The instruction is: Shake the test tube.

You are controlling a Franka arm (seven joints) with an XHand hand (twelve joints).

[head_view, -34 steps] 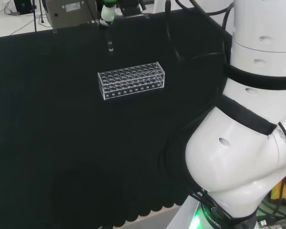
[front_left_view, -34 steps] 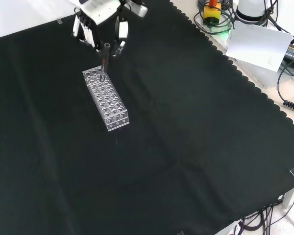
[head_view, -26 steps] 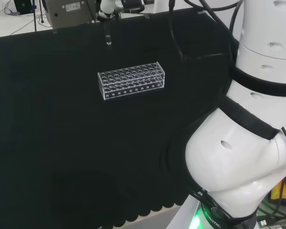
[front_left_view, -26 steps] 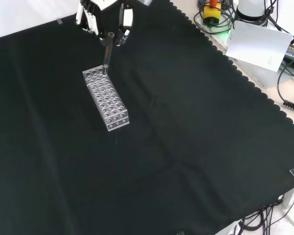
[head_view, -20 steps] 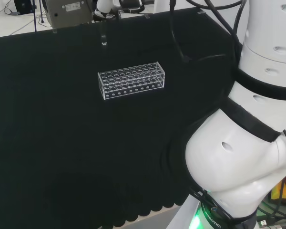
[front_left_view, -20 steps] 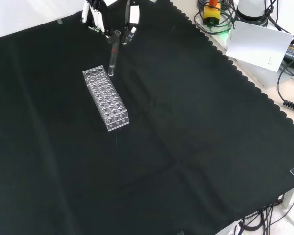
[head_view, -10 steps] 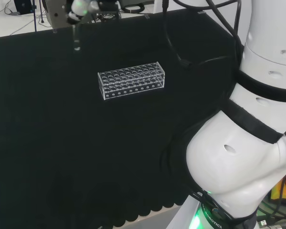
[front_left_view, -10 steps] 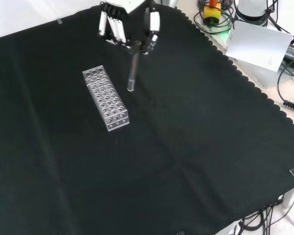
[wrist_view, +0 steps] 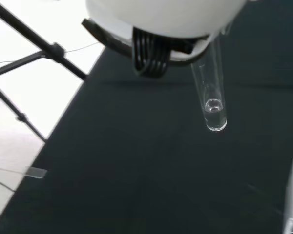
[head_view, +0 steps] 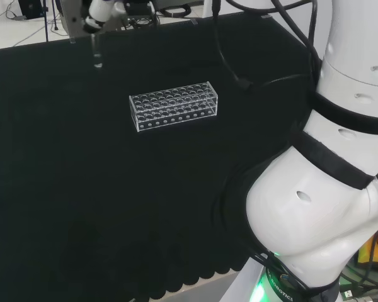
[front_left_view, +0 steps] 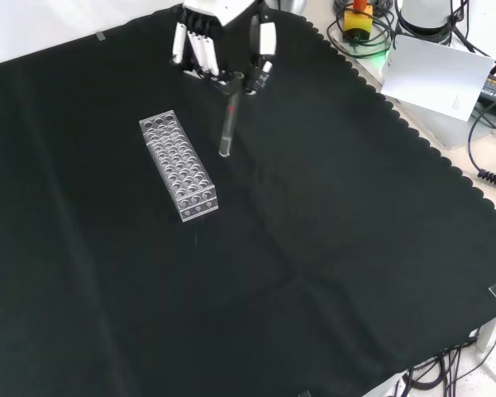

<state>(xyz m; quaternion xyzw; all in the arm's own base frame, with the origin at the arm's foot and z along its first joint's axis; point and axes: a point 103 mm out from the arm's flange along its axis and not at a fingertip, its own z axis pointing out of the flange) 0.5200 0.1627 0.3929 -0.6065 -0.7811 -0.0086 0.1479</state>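
The hand point(front_left_view: 223, 37) hangs over the far part of the surface point(front_left_view: 331, 248) in the front view, near that view's top edge, and pinches the upper end of a clear test tube point(front_left_view: 228, 116) between its fingers point(front_left_view: 200, 51) and its thumb point(front_left_view: 262, 51). The tube hangs almost upright, its mouth up at the fingertips and its rounded bottom pointing down at the black cloth, clear of it. A thin red mark shows partway along the glass in the front view. In the wrist view the tube point(wrist_view: 212, 100) reaches out from under the white palm with a small bubble or drop showing near its rounded end. A clear plastic rack point(front_left_view: 178, 165) with rows of round holes lies on the cloth, nearer the surface's middle; the tube hangs just beside the rack's far end, to the right of it in the front view, apart from it. In the head view the hand point(head_view: 102, 11) sits at the far edge of the surface, with the tube point(head_view: 97, 53) below it, well apart from the rack point(head_view: 174, 106) to the left.
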